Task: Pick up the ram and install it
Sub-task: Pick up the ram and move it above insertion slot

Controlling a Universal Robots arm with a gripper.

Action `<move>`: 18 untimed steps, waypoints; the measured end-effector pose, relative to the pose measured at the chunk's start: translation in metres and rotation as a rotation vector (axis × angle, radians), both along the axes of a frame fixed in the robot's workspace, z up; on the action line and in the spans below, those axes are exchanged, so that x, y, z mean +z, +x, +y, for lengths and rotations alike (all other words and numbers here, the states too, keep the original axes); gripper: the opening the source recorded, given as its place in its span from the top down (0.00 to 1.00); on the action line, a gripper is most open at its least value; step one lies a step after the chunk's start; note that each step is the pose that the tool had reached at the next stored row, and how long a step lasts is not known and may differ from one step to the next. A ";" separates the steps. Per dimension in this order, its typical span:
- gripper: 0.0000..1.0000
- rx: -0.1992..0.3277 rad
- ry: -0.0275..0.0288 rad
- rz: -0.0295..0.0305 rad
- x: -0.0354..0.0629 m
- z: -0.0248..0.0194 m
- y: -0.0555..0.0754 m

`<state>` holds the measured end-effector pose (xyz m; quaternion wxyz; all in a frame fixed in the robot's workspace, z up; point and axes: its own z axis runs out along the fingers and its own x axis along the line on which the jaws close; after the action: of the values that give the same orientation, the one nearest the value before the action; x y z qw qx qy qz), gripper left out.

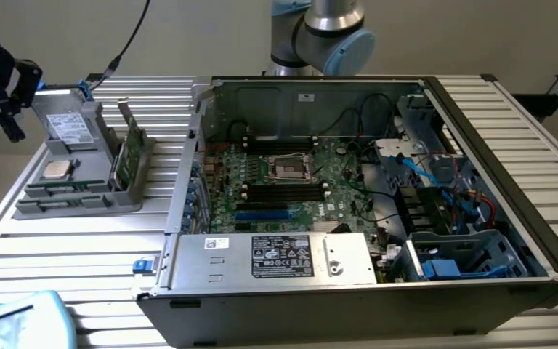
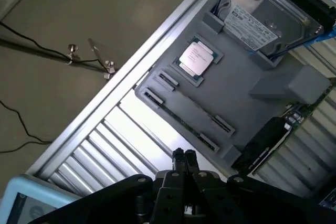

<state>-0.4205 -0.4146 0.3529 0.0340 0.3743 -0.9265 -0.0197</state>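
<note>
The ram (image 2: 181, 120) is a long, thin green stick lying in a slot of the grey parts tray (image 2: 236, 98). The tray (image 1: 78, 190) stands on the slatted table at the exterior view's left, beside the open computer case (image 1: 357, 291). My black gripper (image 2: 184, 157) hangs shut and empty over the table's edge, a short way off the ram's end of the tray. In the exterior view my gripper (image 1: 12, 125) is at the far left, above and to the left of the tray. Black memory slots (image 1: 281, 191) run across the motherboard (image 1: 342, 171) inside the case.
The tray also holds a silver processor chip (image 2: 195, 57), a hard drive (image 2: 261, 20) and an upright green card (image 1: 128, 153). A power supply (image 1: 274, 256) and cables (image 1: 444, 174) crowd the case. A light blue object (image 1: 12, 320) sits at the table's corner. Floor cables (image 2: 31, 51) lie beyond the table's edge.
</note>
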 end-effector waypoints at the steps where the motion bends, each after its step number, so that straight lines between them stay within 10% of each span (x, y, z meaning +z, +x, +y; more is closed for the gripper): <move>1: 0.89 0.019 0.0020 0.0001 -0.0003 0.0000 0.000; 9: 0.89 0.164 0.0391 -0.0003 -0.0053 0.0001 0.000; 18: 0.89 0.328 0.0411 0.0007 -0.0094 0.0000 0.000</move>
<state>-0.4204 -0.4146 0.3434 0.0295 0.5212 -0.8523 -0.0330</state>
